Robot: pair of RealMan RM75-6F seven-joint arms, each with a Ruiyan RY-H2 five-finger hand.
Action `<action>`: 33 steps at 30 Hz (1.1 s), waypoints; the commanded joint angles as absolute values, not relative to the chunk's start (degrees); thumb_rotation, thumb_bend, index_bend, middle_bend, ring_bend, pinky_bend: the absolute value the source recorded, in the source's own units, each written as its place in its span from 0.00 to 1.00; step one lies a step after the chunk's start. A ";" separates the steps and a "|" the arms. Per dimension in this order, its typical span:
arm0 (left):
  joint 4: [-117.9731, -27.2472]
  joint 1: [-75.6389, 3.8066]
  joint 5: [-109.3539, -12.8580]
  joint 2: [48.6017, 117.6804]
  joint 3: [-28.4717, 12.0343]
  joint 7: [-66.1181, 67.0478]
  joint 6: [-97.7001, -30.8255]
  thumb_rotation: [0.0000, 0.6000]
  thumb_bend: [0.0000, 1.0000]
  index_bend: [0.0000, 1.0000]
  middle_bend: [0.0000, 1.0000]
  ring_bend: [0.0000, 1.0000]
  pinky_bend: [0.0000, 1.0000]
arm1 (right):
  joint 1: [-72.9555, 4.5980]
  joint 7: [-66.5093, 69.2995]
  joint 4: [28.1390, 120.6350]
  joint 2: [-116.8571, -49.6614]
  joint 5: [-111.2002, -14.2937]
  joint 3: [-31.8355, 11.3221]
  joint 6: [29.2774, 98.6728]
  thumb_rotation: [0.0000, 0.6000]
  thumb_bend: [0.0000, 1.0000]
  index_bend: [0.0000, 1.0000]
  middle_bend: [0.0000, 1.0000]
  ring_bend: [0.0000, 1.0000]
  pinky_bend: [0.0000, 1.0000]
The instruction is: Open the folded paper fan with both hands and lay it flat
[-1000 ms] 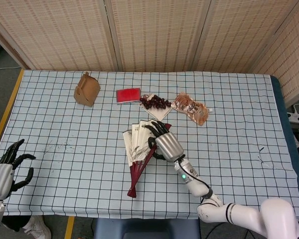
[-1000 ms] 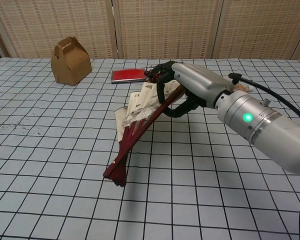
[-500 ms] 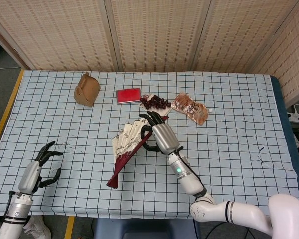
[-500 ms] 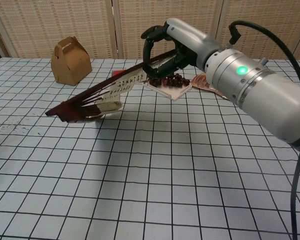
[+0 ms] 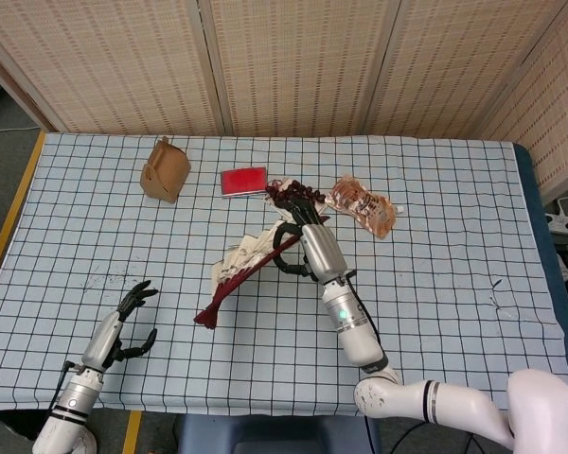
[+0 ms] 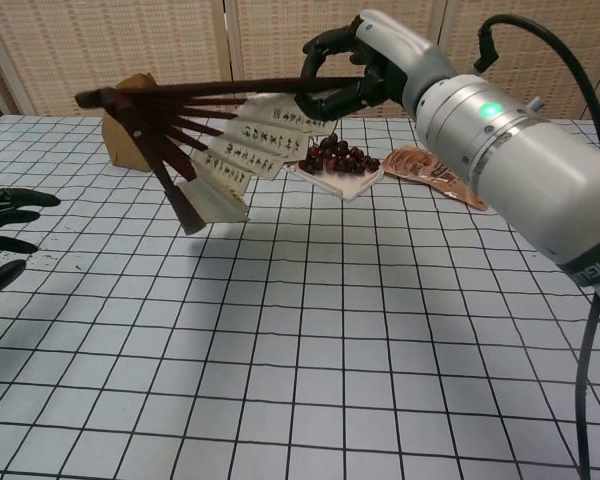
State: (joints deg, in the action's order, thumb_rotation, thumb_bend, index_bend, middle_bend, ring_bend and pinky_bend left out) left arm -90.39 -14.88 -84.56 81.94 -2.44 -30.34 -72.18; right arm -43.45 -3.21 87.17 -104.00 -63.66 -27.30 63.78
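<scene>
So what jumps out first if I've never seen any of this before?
Probably the paper fan, half spread and held up off the checked tablecloth by the right hand near the middle. Next, the left hand, black fingers apart and holding nothing, low at the table's near left edge.

**Free room and obstacles**

Near half of worktop bare checked cloth: wide open lane between left hand and right hand. Paper fan held raised, part spread, spanning the middle. Far side crowded: brown box, red card, plate of dark fruit, snack packet, the last two close behind the right hand.
</scene>
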 commanded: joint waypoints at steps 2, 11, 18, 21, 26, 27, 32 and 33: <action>-90.28 -15.54 -82.44 86.05 -4.87 -27.33 -73.13 1.00 0.44 0.21 0.00 0.00 0.16 | -44.71 -2.55 86.84 -105.11 -62.37 -28.68 64.16 1.00 0.53 0.75 0.13 0.00 0.00; -80.88 -18.25 -79.13 94.96 -12.10 -20.68 -77.29 1.00 0.44 0.15 0.00 0.00 0.15 | -46.64 -4.87 87.97 -105.92 -60.87 -29.25 65.14 1.00 0.53 0.75 0.13 0.00 0.00; -80.54 -18.69 -77.68 96.82 -13.07 -21.57 -77.21 1.00 0.44 0.19 0.00 0.00 0.15 | -47.92 -5.33 87.82 -106.94 -59.98 -29.76 65.83 1.00 0.53 0.75 0.13 0.00 0.00; -81.67 -18.84 -77.90 96.80 -12.45 -21.53 -76.61 1.00 0.44 0.19 0.00 0.00 0.15 | -48.59 -5.33 87.37 -107.59 -59.84 -29.94 66.05 1.00 0.53 0.75 0.13 0.00 0.00; -83.50 -19.21 -78.22 96.87 -12.30 -21.29 -76.41 1.00 0.43 0.18 0.00 0.00 0.15 | -49.63 -5.73 86.83 -108.25 -59.38 -30.40 66.30 1.00 0.53 0.75 0.13 0.00 0.00; -83.79 -19.31 -78.18 96.95 -12.43 -21.24 -76.41 1.00 0.43 0.18 0.00 0.00 0.15 | -49.81 -5.83 86.72 -108.37 -59.30 -30.46 66.35 1.00 0.53 0.75 0.13 0.00 0.00; -83.95 -20.56 -76.66 97.97 -13.87 -20.59 -75.14 1.00 0.43 0.15 0.00 0.00 0.15 | -50.74 -5.98 85.81 -109.45 -58.68 -30.83 66.71 1.00 0.53 0.75 0.13 0.00 0.00; -84.12 -20.92 -76.31 98.16 -14.14 -20.44 -74.68 1.00 0.43 0.15 0.00 0.00 0.15 | -51.01 -6.04 85.38 -109.79 -58.59 -30.84 66.76 1.00 0.53 0.75 0.13 0.00 0.00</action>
State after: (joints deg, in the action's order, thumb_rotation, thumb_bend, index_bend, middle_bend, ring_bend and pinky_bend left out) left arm -84.00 -20.61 -76.64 97.91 -13.84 -20.60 -75.01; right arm -50.81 -5.97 85.62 -109.57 -58.71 -30.80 66.69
